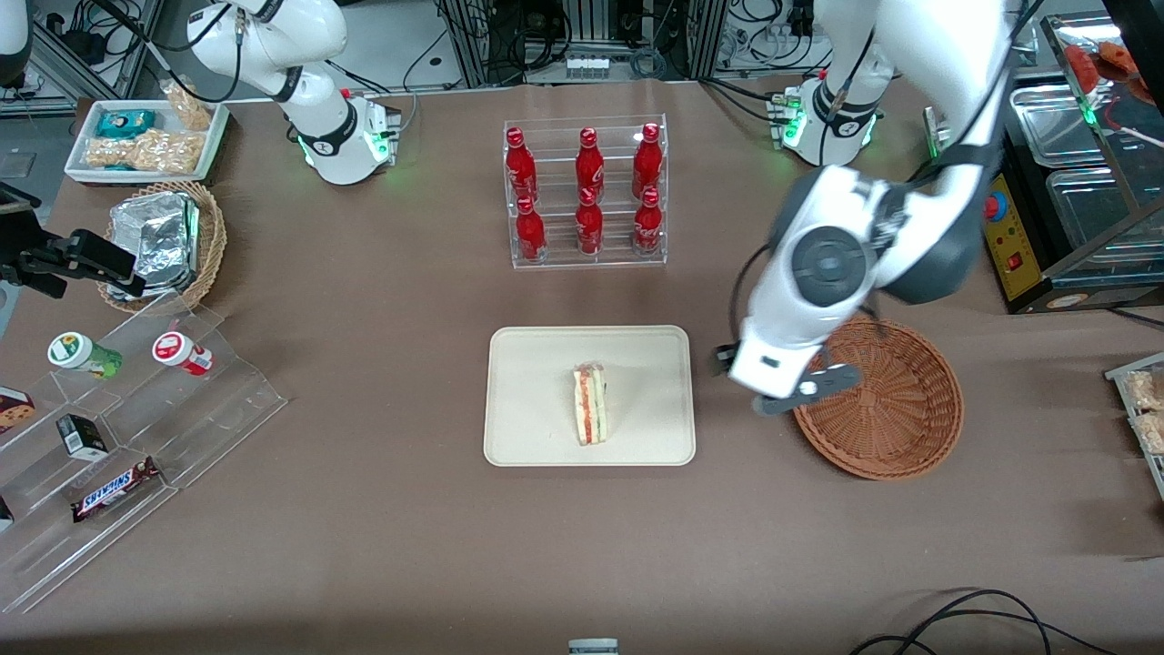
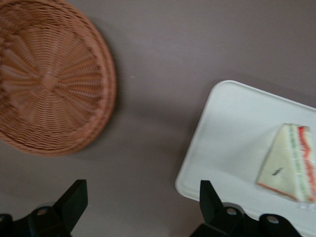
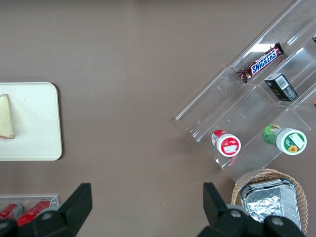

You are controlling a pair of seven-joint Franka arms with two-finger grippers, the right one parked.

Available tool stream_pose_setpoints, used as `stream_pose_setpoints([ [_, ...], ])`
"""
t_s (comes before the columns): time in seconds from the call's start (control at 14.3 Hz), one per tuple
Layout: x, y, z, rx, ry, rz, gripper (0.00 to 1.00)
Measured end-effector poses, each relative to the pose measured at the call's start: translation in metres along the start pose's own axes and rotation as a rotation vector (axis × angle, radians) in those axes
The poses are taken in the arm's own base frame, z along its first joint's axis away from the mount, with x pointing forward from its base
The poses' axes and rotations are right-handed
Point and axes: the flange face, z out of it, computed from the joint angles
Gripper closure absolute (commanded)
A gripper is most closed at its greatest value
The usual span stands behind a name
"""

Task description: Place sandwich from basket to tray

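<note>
The sandwich (image 1: 591, 405) (image 2: 289, 165) (image 3: 6, 118), a pale bread wedge with red and green layers, lies flat near the middle of the cream tray (image 1: 536, 364) (image 2: 232, 133) (image 3: 34, 113). The reddish-brown wicker basket (image 1: 896, 409) (image 2: 49, 79) stands beside the tray, toward the working arm's end, with nothing in it. My gripper (image 1: 738, 364) (image 2: 142, 190) hovers above the bare table between tray and basket. It is open, with nothing between its fingers, and one finger (image 2: 207, 195) hangs over the tray's corner.
A clear rack of red bottles (image 1: 587, 191) stands farther from the front camera than the tray. Toward the parked arm's end are a stepped acrylic shelf (image 1: 118, 409) with snacks, a tan basket of foil packets (image 1: 164, 241) and a white snack tray (image 1: 145, 136).
</note>
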Motion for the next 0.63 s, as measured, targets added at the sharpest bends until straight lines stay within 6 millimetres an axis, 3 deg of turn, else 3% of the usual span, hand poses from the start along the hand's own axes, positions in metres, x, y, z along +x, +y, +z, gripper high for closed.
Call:
stream_pose_setpoints([
  [0.35,0.005,-0.124,-0.026,0.016,-0.016,0.095,0.00],
  [0.63,-0.004,-0.197,-0.058,0.027,-0.049,0.209,0.00],
])
